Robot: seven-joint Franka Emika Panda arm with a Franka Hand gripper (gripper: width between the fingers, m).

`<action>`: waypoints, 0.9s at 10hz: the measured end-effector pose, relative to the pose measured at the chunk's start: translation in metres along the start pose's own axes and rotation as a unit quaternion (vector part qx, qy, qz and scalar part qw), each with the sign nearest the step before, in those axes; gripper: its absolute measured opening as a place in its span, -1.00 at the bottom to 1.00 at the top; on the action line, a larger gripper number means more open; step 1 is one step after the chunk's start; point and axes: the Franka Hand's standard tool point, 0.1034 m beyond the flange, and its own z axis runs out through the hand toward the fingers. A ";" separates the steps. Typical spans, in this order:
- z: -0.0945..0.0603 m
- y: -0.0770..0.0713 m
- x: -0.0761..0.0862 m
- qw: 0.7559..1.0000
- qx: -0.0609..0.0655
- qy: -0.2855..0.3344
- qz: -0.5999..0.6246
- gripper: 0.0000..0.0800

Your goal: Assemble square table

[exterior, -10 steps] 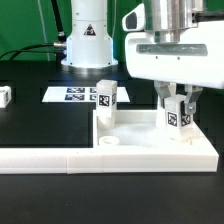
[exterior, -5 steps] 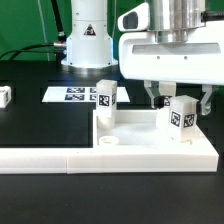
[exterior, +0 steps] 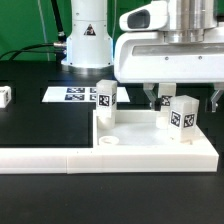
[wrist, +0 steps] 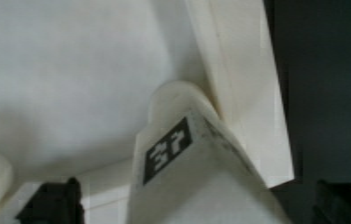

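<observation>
The white square tabletop (exterior: 140, 132) lies flat, with a round hole (exterior: 108, 142) at its near corner. Three tagged white legs stand upright on it: one (exterior: 106, 100) toward the exterior view's left, two (exterior: 182, 120) at the right, one behind the other. My gripper (exterior: 182, 101) hangs open just above the front right leg, its fingers (exterior: 152, 98) spread wide on either side and touching nothing. In the wrist view that leg (wrist: 190, 150) stands against the tabletop's rim (wrist: 243, 60), between my dark fingertips (wrist: 56, 205).
A long white barrier (exterior: 35, 158) runs along the front, against the tabletop. The marker board (exterior: 70, 93) lies behind, near the robot's base (exterior: 85, 45). A loose small white leg (exterior: 5, 95) sits at the far left.
My gripper was shut on the front right leg; it has opened wide, let the leg go and shifted a little. The leg stays standing where it was.
</observation>
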 end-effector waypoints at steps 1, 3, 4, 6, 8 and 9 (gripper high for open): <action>0.000 -0.002 -0.001 0.999 -0.004 0.001 -0.041 0.62; 0.000 -0.002 0.000 0.995 -0.007 0.003 -0.096 0.62; 0.000 -0.001 0.000 0.990 -0.007 0.003 -0.138 0.62; 0.000 -0.001 0.000 0.981 -0.007 0.003 -0.192 0.62; 0.000 0.001 0.001 0.962 -0.008 0.003 -0.273 0.62; 0.000 0.002 0.001 0.959 -0.007 0.003 -0.283 0.62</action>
